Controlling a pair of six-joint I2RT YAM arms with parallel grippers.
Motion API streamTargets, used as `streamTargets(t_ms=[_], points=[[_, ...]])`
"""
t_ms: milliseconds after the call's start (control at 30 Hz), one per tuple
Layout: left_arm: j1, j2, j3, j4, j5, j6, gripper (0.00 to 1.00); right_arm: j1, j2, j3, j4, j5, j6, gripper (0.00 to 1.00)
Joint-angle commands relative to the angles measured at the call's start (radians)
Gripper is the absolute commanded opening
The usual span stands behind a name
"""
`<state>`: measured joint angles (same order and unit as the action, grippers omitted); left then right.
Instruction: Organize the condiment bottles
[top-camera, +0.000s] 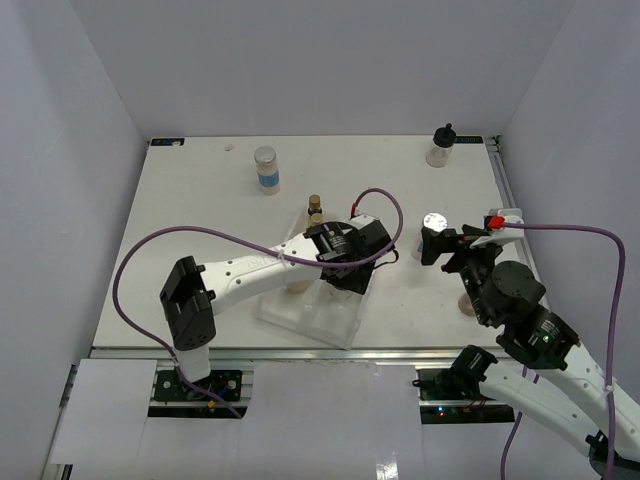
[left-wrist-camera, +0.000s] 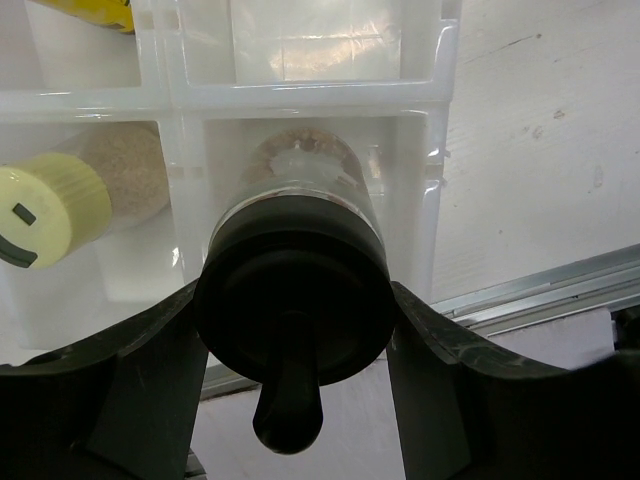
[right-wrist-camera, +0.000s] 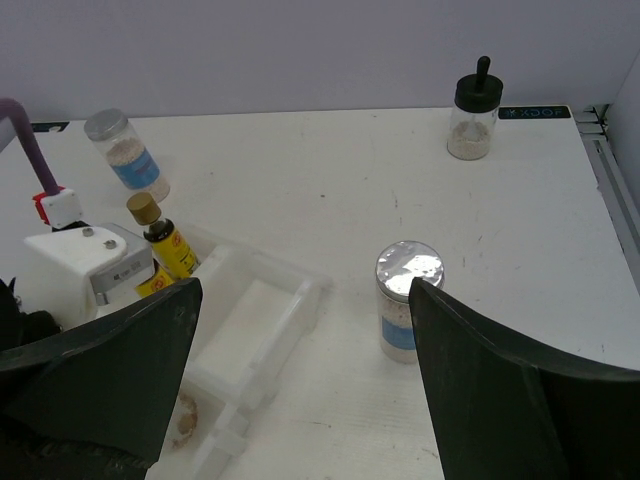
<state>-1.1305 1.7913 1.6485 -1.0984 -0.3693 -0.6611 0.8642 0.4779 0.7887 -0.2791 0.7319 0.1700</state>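
**A:** Left jaws are clenched on the cap of a black-capped jar (left-wrist-camera: 292, 285). The jar is low in an edge compartment of the clear tray (left-wrist-camera: 440, 120), which sits mid-worktop (top-camera: 200, 220) by the near edge. Can't tell if the base is seated.

**B:** Risk there?

**A:** If it's released short, it tips onto the divider. The fit looks loose, but a skewed withdrawal could drag the light tray. The yellow-capped bottle (left-wrist-camera: 45, 215) lies in the next compartment and could get jolted.

**B:** Right side?

**A:** Right jaws are spread wide and empty. A silver-lidded jar (right-wrist-camera: 408, 300) stands just ahead, toward the right edge and close to one finger. I'd expect an off-centre approach to knock it over instead of straddling it.

**B:** Counts?

**A:**
- Black-capped: two. One is held; the second black-capped jar (top-camera: 441, 146) is at the far right corner.
- Silver-lidded: two. The far silver-lidded jar (top-camera: 266, 168) is near the far edge, left of centre.
- Amber bottles (top-camera: 314, 208): looks like two, at the tray's far side.
- Yellow-capped: one.
- There's a beige object (top-camera: 467, 304) by the right arm, too hidden to identify.
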Motion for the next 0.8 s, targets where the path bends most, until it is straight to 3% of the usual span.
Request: streamTargets(t_ms=[0,200,300,567,767], points=[[-0.004,-0.001,0.001,0.033,-0.041,-0.023,0.07,0.001,-0.032,0.001,0.053,0.033,0.01,0.9],[-0.001,0.06,0.001,0.052,-0.048,-0.02,0.23,0.001,-0.058,0.008,0.053,0.034,0.001,0.9],[-0.001,0.079,0.006,0.05,-0.057,-0.017,0.4,0.001,-0.059,0.012,0.047,0.038,-0.006,0.9],[0.012,0.102,-0.017,0.062,-0.051,-0.02,0.59,0.001,-0.085,0.008,0.064,0.032,-0.019,0.9],[0.011,0.065,-0.005,0.051,-0.079,-0.027,0.95,0.002,-0.06,0.017,0.052,0.031,-0.013,0.9]])
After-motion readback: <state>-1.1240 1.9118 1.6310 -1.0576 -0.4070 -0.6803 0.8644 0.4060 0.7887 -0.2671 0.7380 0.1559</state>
